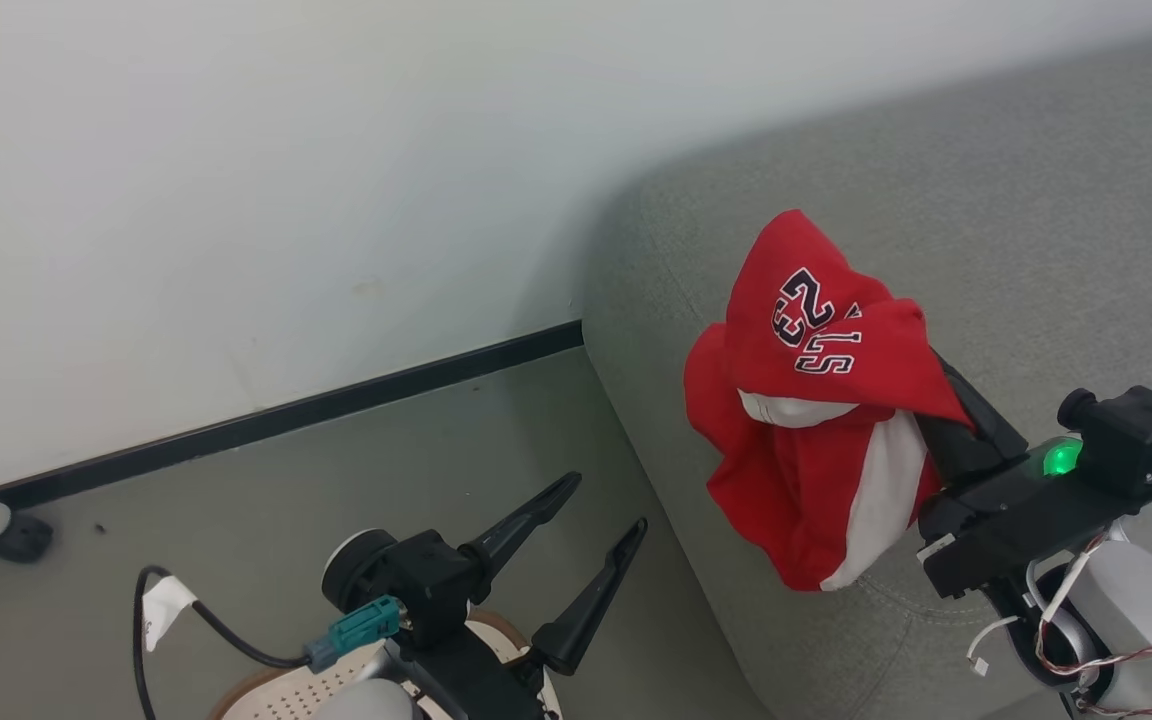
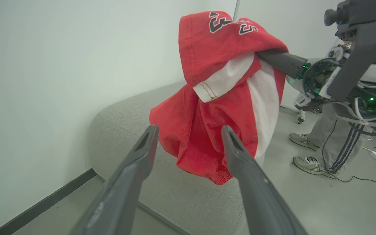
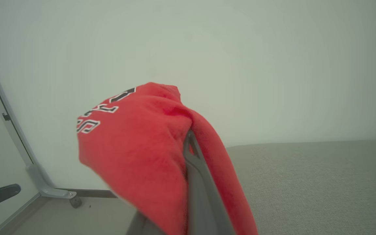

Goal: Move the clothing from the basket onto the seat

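A red jersey (image 1: pixel 816 400) with white panels and black-and-white characters hangs draped over my right gripper (image 3: pixel 188 140), which is shut on it; the cloth hides most of the fingers. It hangs just above the rounded corner of the grey seat (image 1: pixel 936 180). My left gripper (image 1: pixel 606 502) stands open and empty, low beside the seat's left edge and left of the jersey. In the left wrist view its fingers (image 2: pixel 135 169) point at the hanging jersey (image 2: pixel 220 98). A sliver of the cream perforated basket (image 1: pixel 286 692) shows under my left arm at the bottom edge.
A pale wall with a black baseboard (image 1: pixel 336 400) runs behind the seat. A caster foot (image 1: pixel 21 540) stands at the far left. A black cable with a white tag (image 1: pixel 166 610) loops from my left arm. A person's legs and shoes (image 2: pixel 308 163) stand past the seat, near loose cables.
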Robot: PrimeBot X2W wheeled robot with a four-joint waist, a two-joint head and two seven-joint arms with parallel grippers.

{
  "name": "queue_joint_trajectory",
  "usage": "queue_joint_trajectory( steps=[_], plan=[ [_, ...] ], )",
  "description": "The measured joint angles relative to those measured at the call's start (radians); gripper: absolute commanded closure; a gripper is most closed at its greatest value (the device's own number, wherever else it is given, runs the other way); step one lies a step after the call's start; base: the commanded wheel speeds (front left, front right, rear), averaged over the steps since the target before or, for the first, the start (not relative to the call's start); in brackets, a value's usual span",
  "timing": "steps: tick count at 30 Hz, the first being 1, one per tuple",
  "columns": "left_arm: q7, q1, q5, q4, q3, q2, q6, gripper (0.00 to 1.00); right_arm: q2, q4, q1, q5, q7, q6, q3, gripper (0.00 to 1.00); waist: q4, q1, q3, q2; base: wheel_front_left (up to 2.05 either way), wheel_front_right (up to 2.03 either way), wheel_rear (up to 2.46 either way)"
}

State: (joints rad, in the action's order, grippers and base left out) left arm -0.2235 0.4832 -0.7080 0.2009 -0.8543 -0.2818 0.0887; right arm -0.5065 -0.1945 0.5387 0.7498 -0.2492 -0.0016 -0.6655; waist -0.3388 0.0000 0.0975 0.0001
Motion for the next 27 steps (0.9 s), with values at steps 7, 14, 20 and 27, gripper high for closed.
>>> queue_joint_trajectory(
  steps=[7, 14, 20, 27],
  plan=[
    [0.000, 0.027, 0.028, 0.007, -0.017, 0.002, 0.001, 0.00, -0.017, 0.027, -0.021, -0.011, 0.000, -0.009, 0.056, 1.00, -0.025, 0.0001, 0.027, 0.0000, 0.00, 0.00, 0.00],
    [0.000, 0.028, 0.028, 0.012, -0.025, 0.005, 0.001, 0.00, -0.034, 0.033, -0.020, -0.016, 0.000, -0.008, 0.104, 1.00, -0.026, 0.0000, 0.036, 0.0000, 0.00, 0.00, 0.00],
    [0.000, 0.031, 0.037, 0.008, -0.037, 0.020, 0.006, 0.00, -0.062, 0.046, -0.010, -0.038, 0.000, -0.004, 0.142, 1.00, -0.016, 0.0000, 0.054, 0.0000, 0.00, 0.00, 0.00],
    [0.002, 0.051, 0.043, -0.018, -0.041, 0.017, 0.009, 0.00, -0.105, -0.024, 0.105, -0.045, 0.000, 0.030, 0.209, 1.00, 0.004, 0.0001, 0.101, 0.0000, 0.00, 0.00, 0.00]
  ],
)
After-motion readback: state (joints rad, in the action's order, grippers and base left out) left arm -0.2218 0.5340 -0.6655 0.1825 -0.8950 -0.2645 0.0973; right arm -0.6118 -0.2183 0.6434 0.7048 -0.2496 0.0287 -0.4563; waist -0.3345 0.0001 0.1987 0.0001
